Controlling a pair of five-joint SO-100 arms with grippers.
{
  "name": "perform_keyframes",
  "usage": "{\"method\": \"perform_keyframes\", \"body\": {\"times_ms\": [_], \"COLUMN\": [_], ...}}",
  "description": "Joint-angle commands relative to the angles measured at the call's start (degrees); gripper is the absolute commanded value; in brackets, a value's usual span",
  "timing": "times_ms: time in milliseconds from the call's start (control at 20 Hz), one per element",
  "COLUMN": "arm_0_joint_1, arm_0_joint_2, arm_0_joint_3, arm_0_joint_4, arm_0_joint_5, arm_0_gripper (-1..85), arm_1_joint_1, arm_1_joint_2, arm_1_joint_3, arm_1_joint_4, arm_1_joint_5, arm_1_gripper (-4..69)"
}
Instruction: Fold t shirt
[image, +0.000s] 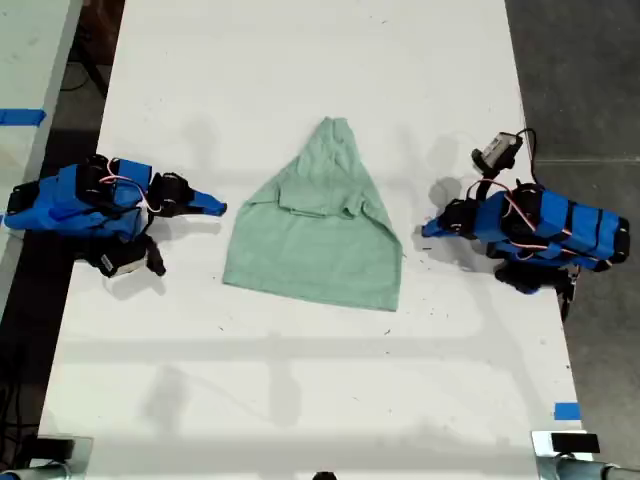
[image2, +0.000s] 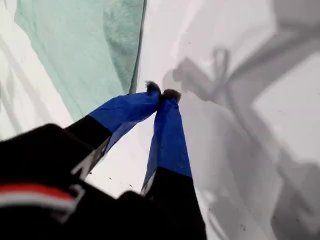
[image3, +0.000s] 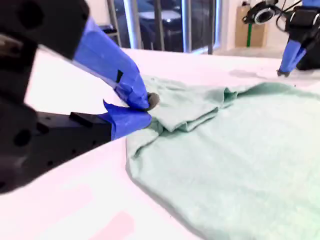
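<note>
The pale mint-green t shirt (image: 320, 240) lies flat in the middle of the white table (image: 300, 60), sleeves folded inward, tapering toward the far end with its wide hem nearest the camera. My first gripper (image: 428, 230) rests at the exterior view's right, shut and empty, a short way off the shirt's edge (image2: 85, 50); its tips (image2: 162, 94) touch over bare table. My second gripper (image: 218, 207) sits at the exterior view's left, shut, just short of the folded sleeve (image3: 195, 112). In its wrist view the jaws (image3: 145, 110) hold nothing.
Blue tape (image: 566, 411) marks the table's near corner at the exterior view's right. A second table with blue tape (image: 20, 116) stands beyond the exterior view's left edge. Dark floor (image: 580, 70) borders the table at the exterior view's right.
</note>
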Motion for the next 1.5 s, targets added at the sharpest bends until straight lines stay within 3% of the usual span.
{"method": "perform_keyframes", "body": {"times_ms": [0,150,250,1450], "arm_0_joint_1": [-0.44,-1.32,-1.76,-0.18], "arm_0_joint_2": [0.53,0.53,0.53,0.53], "arm_0_joint_3": [0.62,0.62,0.62,0.97], "arm_0_joint_4": [0.79,1.58,1.67,0.88], "arm_0_joint_5": [-1.58,-2.2,-2.02,-1.76], "arm_0_gripper": [-0.1,-0.1,-0.1,-0.1], "arm_1_joint_1": [-0.18,0.26,0.09,-0.26], "arm_1_joint_2": [0.79,0.79,0.79,0.79], "arm_1_joint_3": [2.99,3.08,3.08,3.08], "arm_1_joint_4": [-1.23,-0.88,-0.7,-0.53], "arm_1_joint_5": [-0.79,0.35,0.35,1.05], "arm_1_gripper": [2.0,5.3,1.9,1.9]}}
